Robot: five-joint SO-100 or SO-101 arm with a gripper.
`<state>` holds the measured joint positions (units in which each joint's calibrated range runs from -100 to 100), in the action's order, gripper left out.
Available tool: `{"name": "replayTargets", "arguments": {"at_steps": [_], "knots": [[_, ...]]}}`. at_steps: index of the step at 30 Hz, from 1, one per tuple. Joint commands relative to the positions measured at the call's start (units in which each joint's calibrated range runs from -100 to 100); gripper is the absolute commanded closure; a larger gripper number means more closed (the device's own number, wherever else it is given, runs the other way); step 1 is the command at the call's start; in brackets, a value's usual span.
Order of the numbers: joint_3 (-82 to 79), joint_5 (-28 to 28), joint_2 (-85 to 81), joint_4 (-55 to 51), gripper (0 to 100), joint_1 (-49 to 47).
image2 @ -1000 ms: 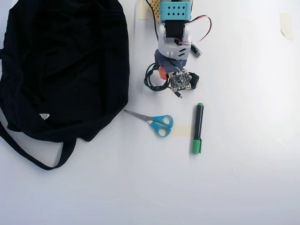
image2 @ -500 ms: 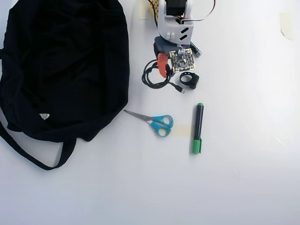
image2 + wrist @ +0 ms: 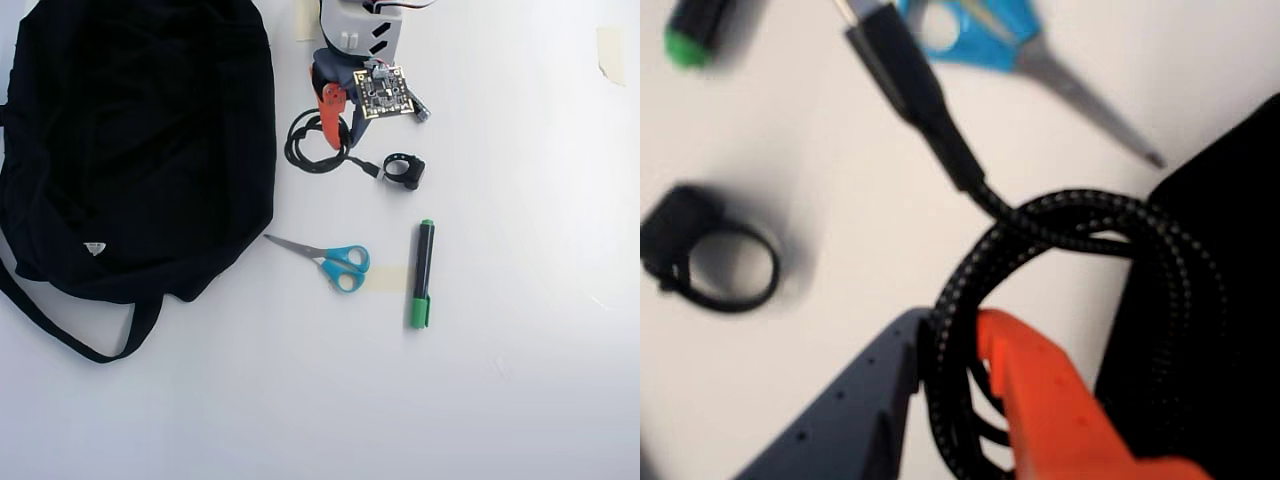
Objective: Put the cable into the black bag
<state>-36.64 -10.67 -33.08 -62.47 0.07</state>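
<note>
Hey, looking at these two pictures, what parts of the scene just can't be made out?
- Black fabric bag: overhead view, its opening is lost in uniform black and its left side is cut by the edge.
- Coiled black braided cable: wrist view, its lower loops run off the bottom edge behind the tool.
- Green-capped marker: wrist view, blurred and cropped at the top.
- Arm: overhead view, cut off at the top.

One each — cable (image 3: 318, 152), black bag (image 3: 130, 140), scissors (image 3: 335, 262), green marker (image 3: 421, 273), black ring (image 3: 403, 170).
</note>
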Motion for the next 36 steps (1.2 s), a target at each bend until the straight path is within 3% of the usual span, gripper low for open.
{"name": "replayTargets", "arguments": {"at_steps": [1,3,8,14,28,36], "knots": [[6.36,7.21,-1.94,0.37,98,1.20],[6.81,10.72,-1.94,0.46,98,1.27],[7.61,12.19,-2.02,2.09,98,2.54],[9.05,18.38,-1.94,2.44,98,5.09],[9.23,18.28,-0.69,2.87,98,29.40],[10.58,16.28,8.27,13.64,98,46.75]]}}
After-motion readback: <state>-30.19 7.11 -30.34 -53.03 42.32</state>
